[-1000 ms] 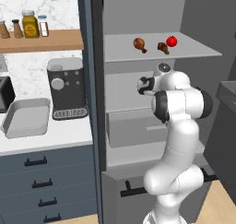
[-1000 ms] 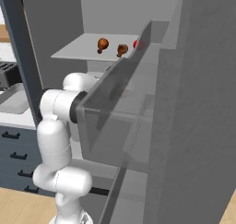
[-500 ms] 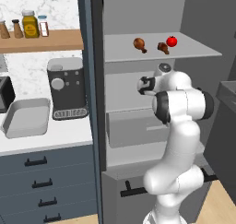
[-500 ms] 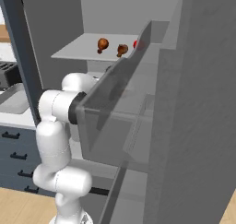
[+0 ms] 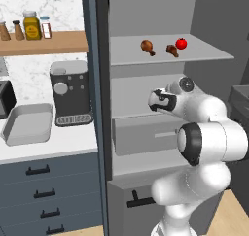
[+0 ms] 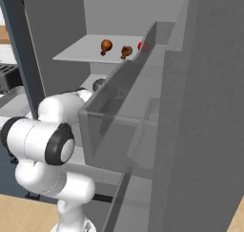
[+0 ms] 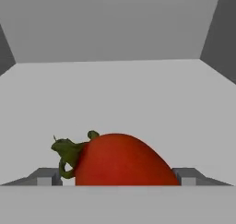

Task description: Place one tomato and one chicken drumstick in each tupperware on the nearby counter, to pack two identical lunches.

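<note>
Glossy red tomato (image 7: 122, 161) with green stem, reddish-brown chicken drumstick (image 5: 147, 47).

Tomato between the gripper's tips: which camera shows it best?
The hand view: that tomato sits large and close, green stem visible, between the open gripper tips. The base views instead show another tomato on the upper shelf.

in the hand view, tomato (image 7: 122, 161) cut off below, its underside hidden; contact with the finger tips (image 7: 46, 177) could not be told. in the right base view, second tomato (image 6: 141, 46) half hidden behind the fridge door bin (image 6: 119, 107). tupperware (image 5: 26, 125) clipped by the left edge. drumsticks (image 5: 147, 46) too small for detail.
</note>
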Available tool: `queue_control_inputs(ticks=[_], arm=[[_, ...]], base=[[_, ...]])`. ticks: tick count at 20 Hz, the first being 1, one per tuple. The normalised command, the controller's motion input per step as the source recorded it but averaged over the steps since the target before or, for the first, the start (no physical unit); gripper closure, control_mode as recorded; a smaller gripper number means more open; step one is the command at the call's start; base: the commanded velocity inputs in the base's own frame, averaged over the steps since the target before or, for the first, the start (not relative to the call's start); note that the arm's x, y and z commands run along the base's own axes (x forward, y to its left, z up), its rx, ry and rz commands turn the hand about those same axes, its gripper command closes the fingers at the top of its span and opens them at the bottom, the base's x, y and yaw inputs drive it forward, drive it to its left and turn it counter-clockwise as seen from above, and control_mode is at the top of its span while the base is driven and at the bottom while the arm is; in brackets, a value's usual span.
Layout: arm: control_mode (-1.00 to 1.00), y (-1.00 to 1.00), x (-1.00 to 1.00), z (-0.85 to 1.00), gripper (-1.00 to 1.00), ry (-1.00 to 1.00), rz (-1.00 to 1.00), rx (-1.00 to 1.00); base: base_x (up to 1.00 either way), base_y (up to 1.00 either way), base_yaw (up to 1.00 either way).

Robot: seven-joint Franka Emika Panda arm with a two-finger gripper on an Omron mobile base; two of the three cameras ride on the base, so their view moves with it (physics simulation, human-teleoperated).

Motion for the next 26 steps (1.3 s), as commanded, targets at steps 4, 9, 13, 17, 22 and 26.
queue_control_inputs(ticks=[4, 9, 13, 17, 22, 26], arm=[[-1.0, 0.03, -1.0, 1.0, 1.0, -0.03, -0.1, 0.13], [-1.0, 0.0, -1.0, 1.0, 1.0, 0.13, -0.08, 0.2], [-1.0, 0.03, -1.0, 1.0, 1.0, 0.31, -0.04, 0.22], [-1.0, 0.21, -1.0, 0.45, 1.0, 0.42, -0.01, 0.15], [1.0, 0.24, -0.4, -0.03, 1.0, 0.14, 0.0, 0.0], [1.0, 0.0, 0.0, 0.0, 1.0, 0.0, 0.0, 0.0]], base=[[0.0, 0.0, 0.0], [0.0, 0.0, 0.0], [0.0, 0.0, 0.0], [0.0, 0.0, 0.0], [-0.6, 0.59, 0.11], [-0.44, 1.0, 0.64]])
